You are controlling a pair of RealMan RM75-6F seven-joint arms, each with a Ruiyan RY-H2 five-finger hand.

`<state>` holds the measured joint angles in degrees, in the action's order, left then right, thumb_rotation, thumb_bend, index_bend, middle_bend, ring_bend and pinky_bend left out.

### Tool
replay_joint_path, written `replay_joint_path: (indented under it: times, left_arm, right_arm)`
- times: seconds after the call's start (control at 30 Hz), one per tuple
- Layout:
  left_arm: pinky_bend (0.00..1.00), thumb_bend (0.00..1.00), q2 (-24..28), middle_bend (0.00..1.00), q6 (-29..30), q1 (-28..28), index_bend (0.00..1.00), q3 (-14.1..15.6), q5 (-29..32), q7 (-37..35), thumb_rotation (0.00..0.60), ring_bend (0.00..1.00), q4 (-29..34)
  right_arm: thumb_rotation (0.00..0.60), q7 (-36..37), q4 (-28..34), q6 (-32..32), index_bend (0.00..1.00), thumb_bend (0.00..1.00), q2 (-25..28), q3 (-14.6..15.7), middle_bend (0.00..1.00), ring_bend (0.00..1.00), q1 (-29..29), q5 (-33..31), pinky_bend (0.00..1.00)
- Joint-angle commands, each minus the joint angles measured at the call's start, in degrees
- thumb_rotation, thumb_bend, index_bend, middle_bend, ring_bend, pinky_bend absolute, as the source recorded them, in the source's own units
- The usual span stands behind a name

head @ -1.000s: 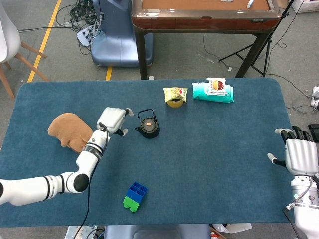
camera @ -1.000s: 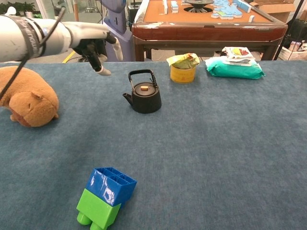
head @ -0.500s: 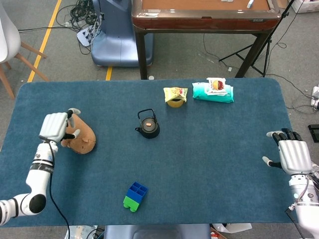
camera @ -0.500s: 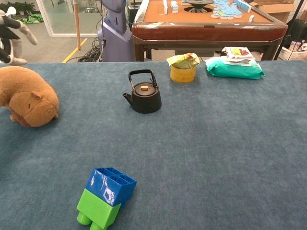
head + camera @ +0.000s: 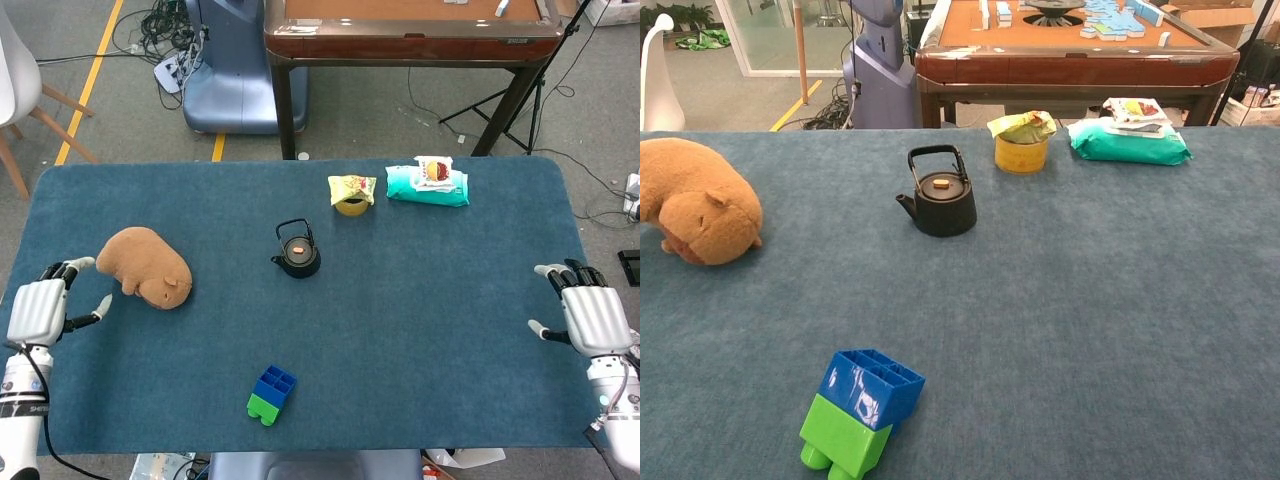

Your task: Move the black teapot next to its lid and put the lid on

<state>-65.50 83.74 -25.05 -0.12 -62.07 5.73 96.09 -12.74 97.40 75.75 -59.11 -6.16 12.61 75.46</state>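
Head view: the left hand (image 5: 37,310) sits spread and empty at the frame's left edge, having pulled back from beside the teapot 1 s ago; the right hand (image 5: 594,318) rests spread and empty at the right edge. The black teapot (image 5: 297,254) stands mid-desk with its lid (image 5: 297,247) seated.

Chest view: neither hand shows. The teapot appears capped, so the task looks finished.

neither robot hand shows from the chest; overhead, both arms run off the bottom edge. the plush animal (image 5: 695,212) is clipped by the chest view's left edge, and the wipes pack (image 5: 427,186) print is unreadably small.
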Motion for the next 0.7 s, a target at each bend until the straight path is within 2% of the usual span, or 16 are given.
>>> replay_joint_path:
  times: [0.03,0.13,0.3,0.4,0.47,0.6,0.7]
  left_arm:
    - [0.30,0.26,-1.35,0.22,5.46,4.14,0.22,1.78,-5.96,-2.33,0.267,0.17,-0.02]
    - [0.26,0.26,-1.99,0.20,7.97,6.71,0.21,3.05,-9.41,-1.57,0.237,0.15,0.08]
    - [0.24,0.26,-3.09,0.19,11.11,10.12,0.21,4.34,-14.60,-0.71,0.232,0.15,0.41]
    - [0.24,0.26,-3.83,0.19,12.31,11.65,0.21,4.43,-16.49,0.32,0.235,0.15,0.13]
    - [0.24,0.26,-3.99,0.19,12.16,12.30,0.21,4.38,-16.85,0.78,0.244,0.15,0.31]
    - [0.24,0.26,-4.33,0.19,11.45,13.31,0.21,3.57,-17.05,1.13,0.323,0.15,0.18]
    - [0.24,0.26,-4.53,0.19,11.06,13.92,0.21,2.89,-17.20,1.18,0.331,0.15,0.32]
  right_arm:
    - [0.600,3.71,-0.41,-0.50,0.23,0.10,1.30,1.60,0.25,0.11,-0.64,3.22,0.15]
    - [0.600,6.05,-1.75,0.66,0.23,0.10,1.47,2.55,0.25,0.10,-1.31,6.07,0.14]
    - [0.600,9.00,-2.62,3.39,0.23,0.10,1.25,4.12,0.25,0.10,-2.74,10.50,0.14]
    - [0.600,8.30,-2.75,5.29,0.23,0.10,0.98,4.43,0.25,0.10,-3.75,11.50,0.14]
    - [0.600,7.27,-2.33,6.14,0.23,0.10,1.00,4.35,0.25,0.10,-4.22,11.48,0.14]
    - [0.600,5.69,-1.29,7.27,0.23,0.10,1.06,4.29,0.25,0.10,-5.03,11.36,0.14]
    - [0.600,4.68,-1.02,8.53,0.23,0.10,0.65,4.26,0.25,0.10,-5.74,11.62,0.14]
